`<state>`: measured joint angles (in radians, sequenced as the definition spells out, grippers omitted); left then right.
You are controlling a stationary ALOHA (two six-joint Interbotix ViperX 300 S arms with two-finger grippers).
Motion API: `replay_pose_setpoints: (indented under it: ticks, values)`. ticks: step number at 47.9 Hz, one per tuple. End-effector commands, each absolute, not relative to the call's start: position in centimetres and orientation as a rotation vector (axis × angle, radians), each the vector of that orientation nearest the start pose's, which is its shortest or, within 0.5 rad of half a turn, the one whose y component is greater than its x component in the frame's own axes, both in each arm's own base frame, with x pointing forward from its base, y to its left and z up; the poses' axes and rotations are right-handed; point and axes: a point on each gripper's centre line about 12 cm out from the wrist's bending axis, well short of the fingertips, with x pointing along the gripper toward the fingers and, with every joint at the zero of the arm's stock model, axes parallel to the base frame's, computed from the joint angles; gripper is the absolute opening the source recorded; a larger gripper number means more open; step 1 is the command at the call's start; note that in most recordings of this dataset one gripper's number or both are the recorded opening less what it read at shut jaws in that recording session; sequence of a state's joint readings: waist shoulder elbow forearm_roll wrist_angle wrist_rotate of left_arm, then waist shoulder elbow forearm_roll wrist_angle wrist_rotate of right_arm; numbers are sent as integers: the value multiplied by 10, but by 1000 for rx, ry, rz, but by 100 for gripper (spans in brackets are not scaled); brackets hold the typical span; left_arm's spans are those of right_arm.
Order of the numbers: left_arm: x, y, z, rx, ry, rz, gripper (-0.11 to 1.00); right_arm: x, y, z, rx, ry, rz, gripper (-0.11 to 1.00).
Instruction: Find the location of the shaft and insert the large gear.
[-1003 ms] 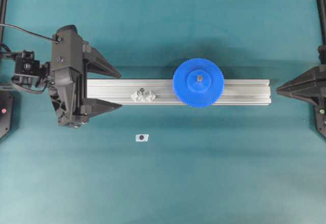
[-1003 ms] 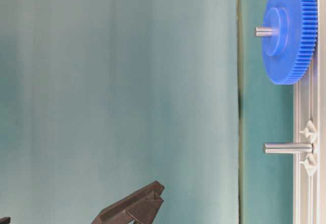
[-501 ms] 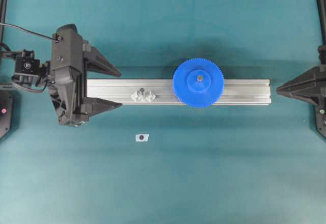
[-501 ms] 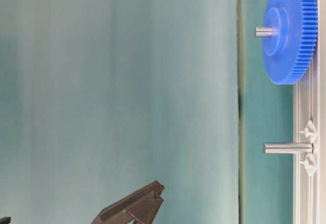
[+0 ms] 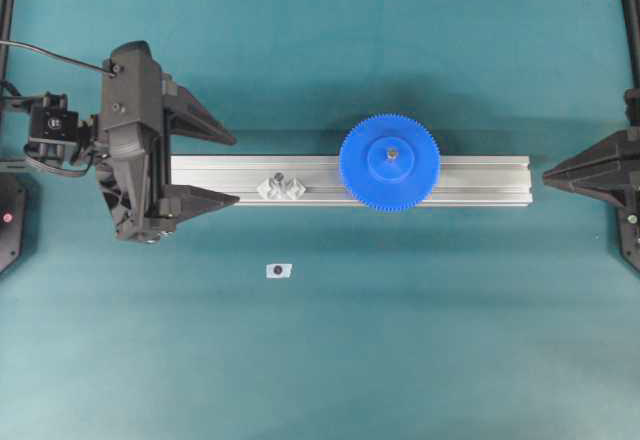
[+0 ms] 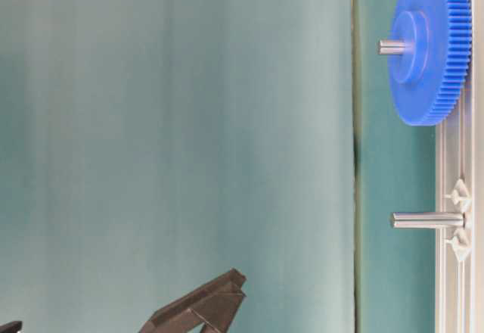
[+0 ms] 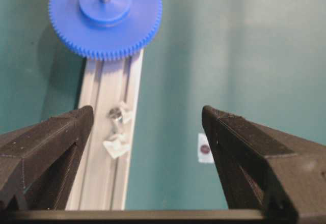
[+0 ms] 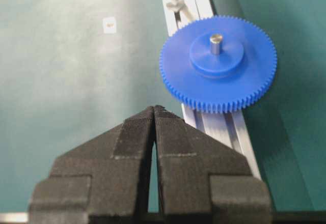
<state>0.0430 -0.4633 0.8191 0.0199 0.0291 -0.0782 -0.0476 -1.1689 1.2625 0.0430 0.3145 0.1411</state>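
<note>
The large gear (image 5: 389, 162), a bright blue toothed disc, sits flat on the aluminium rail (image 5: 470, 182). The shaft (image 5: 391, 153) pokes up through the gear's hub, as the table-level view also shows with the pin tip (image 6: 392, 46) beyond the gear (image 6: 429, 45). A second, bare pin (image 5: 281, 182) stands between two translucent clamps further left. My left gripper (image 5: 236, 170) is open wide at the rail's left end, holding nothing. My right gripper (image 5: 545, 175) is shut and empty just past the rail's right end, short of the gear (image 8: 218, 63).
A small white tag with a dark dot (image 5: 278, 270) lies on the teal mat in front of the rail. In the left wrist view the bare pin (image 7: 115, 114) is near the left finger and the tag (image 7: 205, 148) near the right one.
My left gripper has shifted slightly toward the far side of the table, still open. The gear, the rail and the right gripper have not moved.
</note>
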Motion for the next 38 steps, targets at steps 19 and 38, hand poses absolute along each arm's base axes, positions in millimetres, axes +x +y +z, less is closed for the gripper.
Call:
replay_pose_setpoints:
  ticks: [19, 38]
  values:
    - [311, 14, 280, -64, 357, 56, 91, 156, -6, 227, 200, 395, -74, 6]
    - [311, 14, 280, -64, 357, 56, 91, 157, -6, 225, 198, 366, -73, 6]
